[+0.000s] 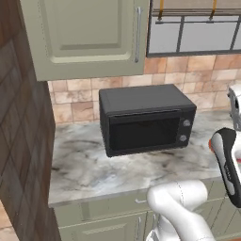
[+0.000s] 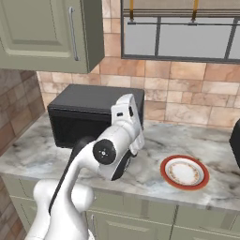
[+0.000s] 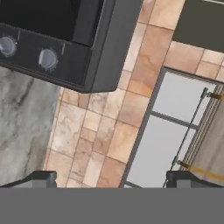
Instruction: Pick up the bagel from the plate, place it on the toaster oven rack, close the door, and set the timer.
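We judge the task nearly or fully done. The toaster oven (image 1: pixel 146 120) stands on the table (image 1: pixel 84 169) with its door (image 1: pixel 143 132) shut. The plate (image 2: pixel 184 172) lies to the oven's right; we see no bagel on it. The tool (image 3: pixel 111 178) is open and empty, pointing at the wall beside the oven's knobs (image 3: pixel 47 59). Loading and closing are done; at most the timer remains.

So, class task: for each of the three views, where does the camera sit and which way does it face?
Left base view: behind the arm's left, facing the toaster oven; arm at lower right.
Right base view: behind its right, facing the oven and plate; arm at lower left.
Hand view: on the hand, rolled, facing oven knobs, wall tiles, window; fingertips apart.
All share the oven.
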Controlling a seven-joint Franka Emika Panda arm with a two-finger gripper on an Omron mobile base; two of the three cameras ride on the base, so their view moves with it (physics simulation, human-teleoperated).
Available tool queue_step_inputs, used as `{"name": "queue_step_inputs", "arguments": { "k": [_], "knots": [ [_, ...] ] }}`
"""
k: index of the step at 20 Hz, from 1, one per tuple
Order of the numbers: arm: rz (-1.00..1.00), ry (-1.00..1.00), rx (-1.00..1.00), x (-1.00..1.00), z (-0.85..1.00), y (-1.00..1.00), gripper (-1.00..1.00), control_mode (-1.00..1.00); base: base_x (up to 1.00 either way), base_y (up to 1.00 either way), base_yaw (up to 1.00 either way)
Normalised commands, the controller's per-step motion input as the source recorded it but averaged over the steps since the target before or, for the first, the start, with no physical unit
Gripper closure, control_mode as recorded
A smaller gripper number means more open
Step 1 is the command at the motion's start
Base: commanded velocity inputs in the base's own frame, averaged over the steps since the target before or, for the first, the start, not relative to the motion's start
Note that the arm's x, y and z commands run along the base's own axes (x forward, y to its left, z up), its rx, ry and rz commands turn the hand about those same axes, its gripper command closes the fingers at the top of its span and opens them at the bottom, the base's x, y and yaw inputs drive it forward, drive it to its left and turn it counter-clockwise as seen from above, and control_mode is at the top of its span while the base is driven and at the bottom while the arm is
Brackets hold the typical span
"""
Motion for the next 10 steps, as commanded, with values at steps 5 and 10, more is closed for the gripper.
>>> {"name": "queue_step_inputs", "arguments": {
  "k": [5, 10],
  "knots": [
    [0.17, 0.19, 0.06, 0.0, -0.25, -0.1, -1.0, -1.0, 0.0, 0.0, 0.0],
    [0.22, 0.31, 0.2, 0.0, -0.21, 0.0, -1.0, -1.0, 0.0, 0.0, 0.0]
  ]
}}
